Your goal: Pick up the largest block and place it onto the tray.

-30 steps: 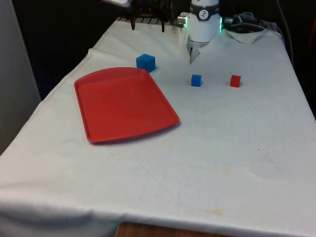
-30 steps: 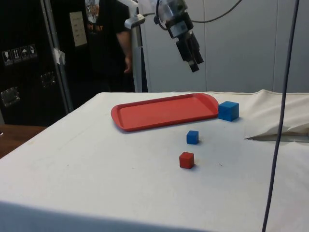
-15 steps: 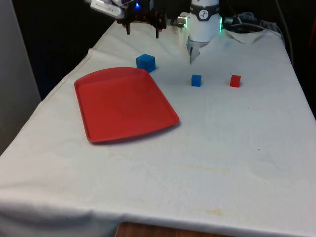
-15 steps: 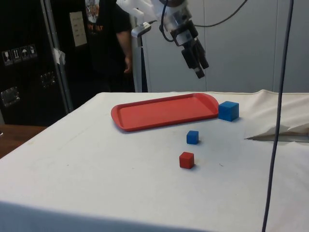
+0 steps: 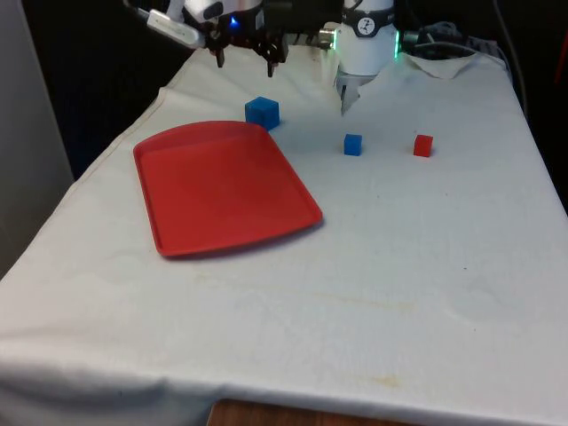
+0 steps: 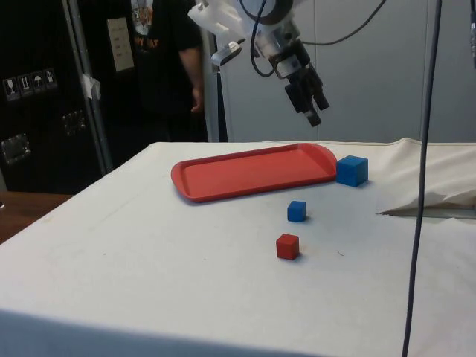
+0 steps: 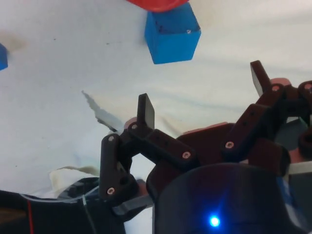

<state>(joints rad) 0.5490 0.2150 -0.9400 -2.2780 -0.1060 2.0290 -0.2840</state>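
Observation:
The largest block, a blue cube (image 5: pixel 262 113) (image 6: pixel 352 170) (image 7: pixel 172 33), sits on the cloth just beyond the far corner of the red tray (image 5: pixel 222 186) (image 6: pixel 253 171). My gripper (image 5: pixel 246 60) (image 6: pixel 316 111) (image 7: pixel 201 90) hangs in the air above and a little behind that cube, open, with nothing between its fingers. A small blue block (image 5: pixel 353 144) (image 6: pixel 297 211) and a small red block (image 5: pixel 423 145) (image 6: pixel 288 246) lie apart on the cloth toward the front view's right.
The tray holds nothing. A raised fold of cloth (image 6: pixel 431 204) lies at the table's far end near the robot base (image 5: pixel 366 44). A person (image 6: pixel 175 59) stands beyond the table in the side view. A dark cable (image 6: pixel 420 186) hangs down there.
The gripper has come down and drifted toward the front view's left, closer to the large blue cube. Its fingers stay open. No block has moved.

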